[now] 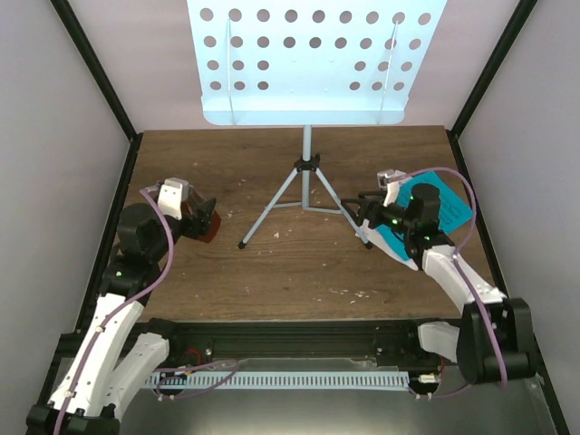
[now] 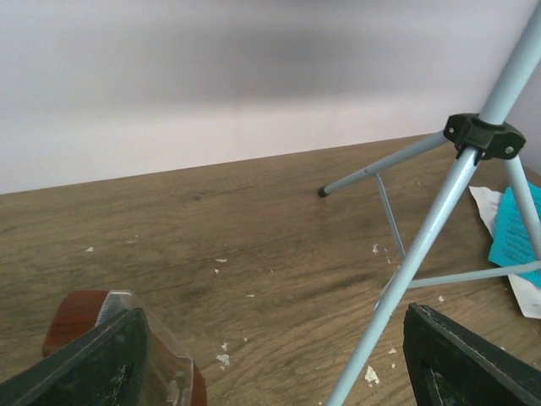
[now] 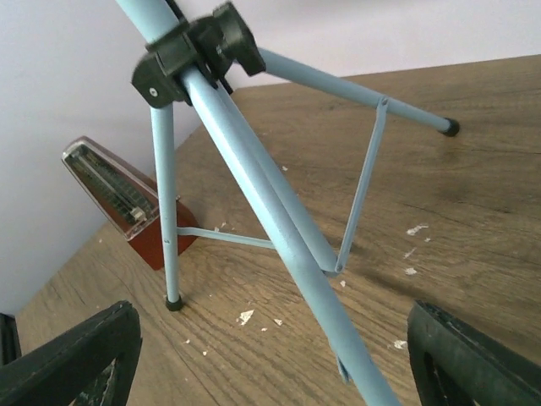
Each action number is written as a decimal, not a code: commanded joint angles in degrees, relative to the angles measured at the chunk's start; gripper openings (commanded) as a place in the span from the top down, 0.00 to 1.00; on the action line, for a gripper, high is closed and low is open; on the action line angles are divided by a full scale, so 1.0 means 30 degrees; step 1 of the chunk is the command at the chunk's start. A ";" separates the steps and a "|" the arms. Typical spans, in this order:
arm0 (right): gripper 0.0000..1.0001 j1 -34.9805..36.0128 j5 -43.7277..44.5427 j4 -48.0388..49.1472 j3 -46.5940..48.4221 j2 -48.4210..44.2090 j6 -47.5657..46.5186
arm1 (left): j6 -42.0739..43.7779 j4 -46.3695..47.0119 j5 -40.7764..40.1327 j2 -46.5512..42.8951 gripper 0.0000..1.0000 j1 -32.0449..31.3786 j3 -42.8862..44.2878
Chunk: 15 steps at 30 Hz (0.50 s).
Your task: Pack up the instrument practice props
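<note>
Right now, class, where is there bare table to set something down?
Free: the near strip of table between tripod feet and arm bases; the back left corner behind the metronome. Crowded: the right, where the right gripper and blue pages sit by a tripod leg.

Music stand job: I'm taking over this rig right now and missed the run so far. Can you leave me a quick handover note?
Left gripper: fingers open, empty, close beside the small red-brown pyramid metronome with its clear cover, at table left.
Right gripper: fingers open on either side of a leg of the thin pale blue tripod, not closed on it.
Pale blue perforated music stand: upright on that tripod, mid-table.
White and blue sheet-music pages: flat on the wooden table, partly under the right arm.
Done: nothing packed.
Left: all three props; no case or box in view.
</note>
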 commanded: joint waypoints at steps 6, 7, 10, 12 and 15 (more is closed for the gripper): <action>0.15 0.1778 0.0779 0.0841 0.3897 0.4912 -0.5197 | 0.0432 -0.0382 -0.0257 0.0250 0.18 -0.0534 -0.0029; 0.16 0.1792 0.0783 0.0872 0.4298 0.5444 -0.5531 | 0.0443 -0.0383 -0.0278 0.0249 0.18 -0.0552 -0.0060; 0.22 0.1844 0.0416 0.0368 0.5586 0.7040 -0.6315 | 0.0465 -0.0370 -0.0341 0.0304 0.18 -0.0581 -0.0043; 0.27 0.1916 -0.0285 0.0428 0.5959 0.7574 -0.6731 | 0.0499 -0.0379 -0.0352 0.0337 0.18 -0.0566 -0.0031; 0.34 0.2171 -0.1011 0.0482 0.6244 0.8123 -0.7141 | 0.0476 -0.0348 -0.0325 0.0364 0.18 -0.0570 -0.0019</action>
